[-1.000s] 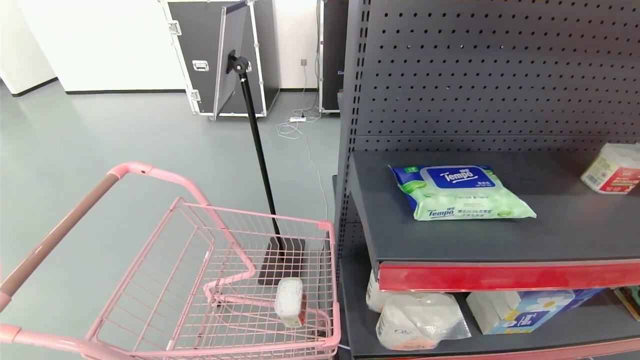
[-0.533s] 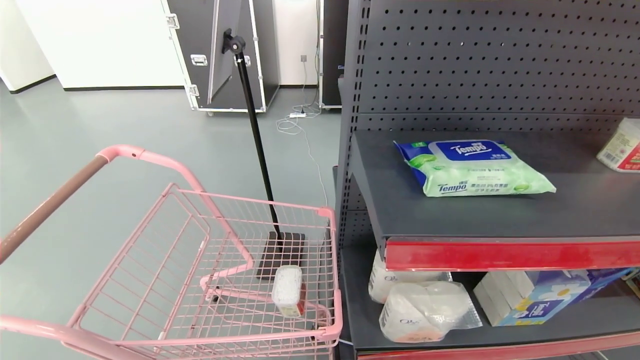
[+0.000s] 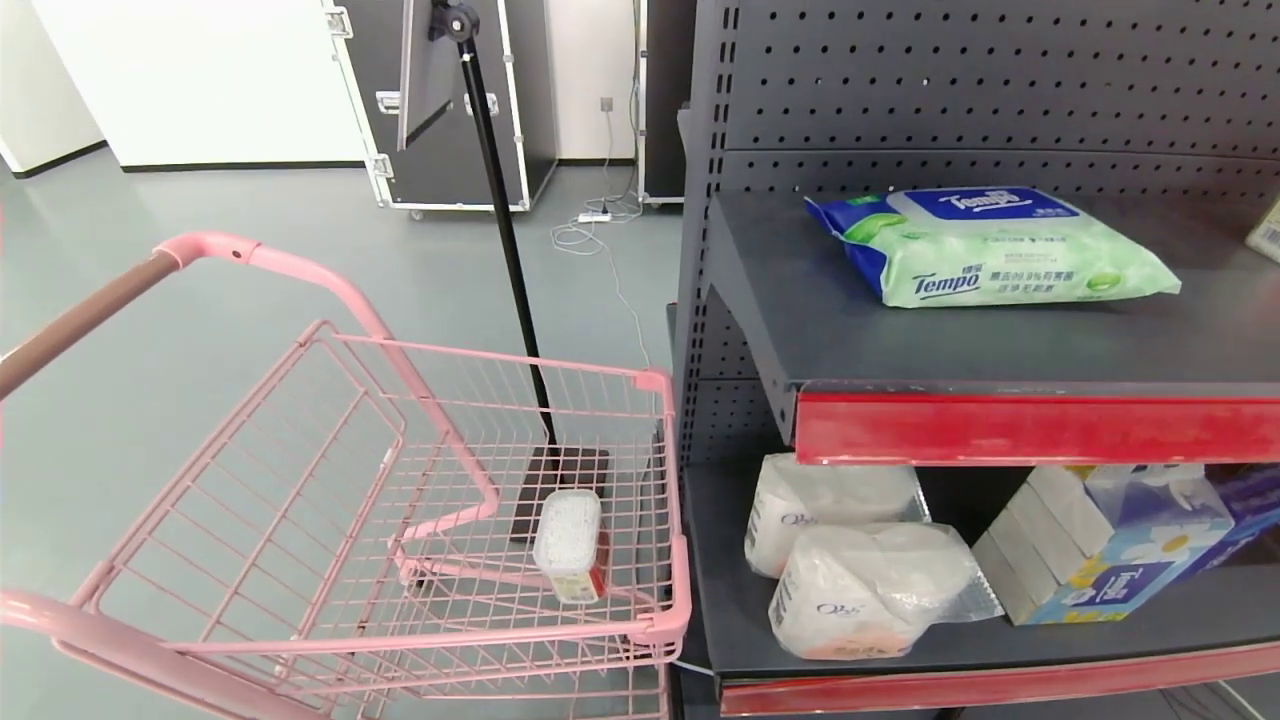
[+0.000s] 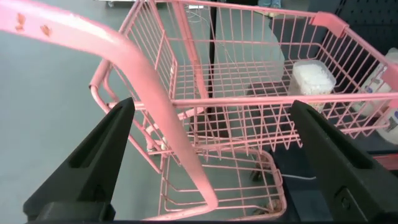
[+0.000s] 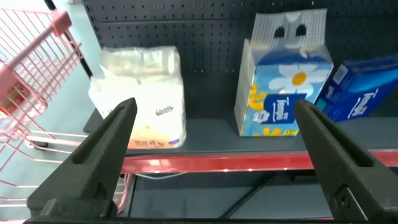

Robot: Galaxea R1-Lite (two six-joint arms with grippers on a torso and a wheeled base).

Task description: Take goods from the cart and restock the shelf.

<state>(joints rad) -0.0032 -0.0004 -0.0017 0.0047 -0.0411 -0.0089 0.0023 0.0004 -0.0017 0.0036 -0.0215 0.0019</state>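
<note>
Shelf: dark grey unit with a pegboard back and two tiers in sight. A red strip runs along the upper tier's front edge. It stands just to the right of the cart.

Cart: pink wire basket, and its right rim sits almost against the shelf upright. We see its pink handle bar close up in the left wrist view.

A black pole stand rises behind the cart, with its flat base on the floor past the basket.

Upper tier: one green and blue wipes pack lies flat, near the left end.

Lower tier: a blue tissue box pack stands toward the right. Two white roll packs sit left of it, one in front of the other. In the right wrist view we see a white pack and the blue one apart, both upright.

Left gripper: fingers spread wide, nothing held. It hangs outside the near side of the cart and points almost level at the basket.

Right gripper: fingers also spread wide, nothing held. It faces the lower tier, short of the front edge.

Task item: a small white tub with a red label lies on the basket floor. It is in the corner nearest the shelf, on its own and untouched. We also see it through the wire, well ahead of the left fingers.
</note>
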